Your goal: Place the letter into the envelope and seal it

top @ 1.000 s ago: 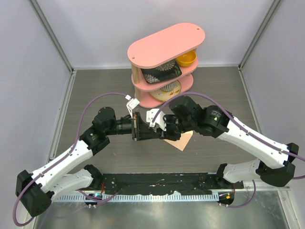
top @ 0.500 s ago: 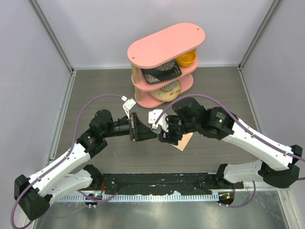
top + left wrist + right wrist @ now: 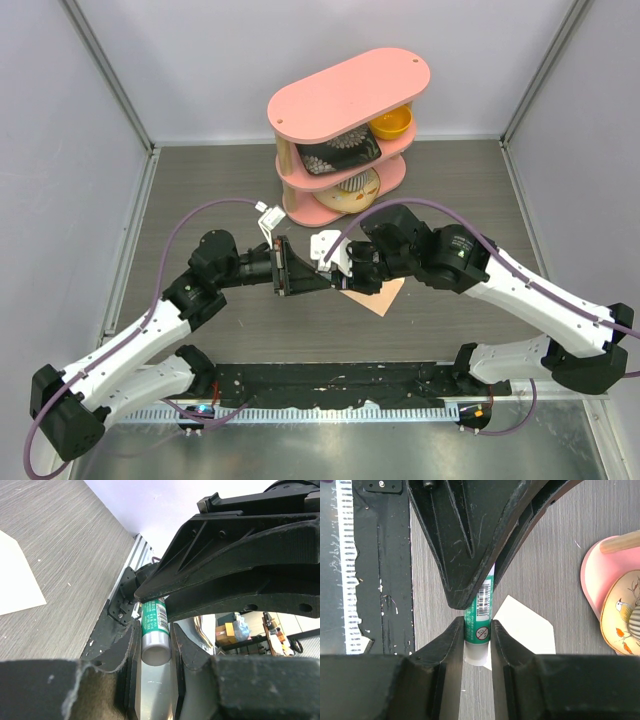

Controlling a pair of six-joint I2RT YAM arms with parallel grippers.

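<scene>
Left fingers (image 3: 126, 652) and right fingers (image 3: 449, 647) both pinch the green glue stick (image 3: 479, 622), one at each end, above the desk (image 3: 200, 180) — the sealing step, probably uncapping. The envelope (image 3: 386, 297) lies just below; the letter isn't separately visible, presumably inside. Next — the left fingers let go, the right keep hold.

Only half of the glue stick (image 3: 479, 625) is seen in the right wrist view: the far end is swallowed by the left gripper (image 3: 476, 592), label print too small to be read. From above, the envelope (image 3: 388, 296) is mostly covered by the right gripper (image 3: 342, 285). A pale sheet (image 3: 15, 575) is cut off at the left wrist view's edge, so letter or envelope can't be told.
</scene>
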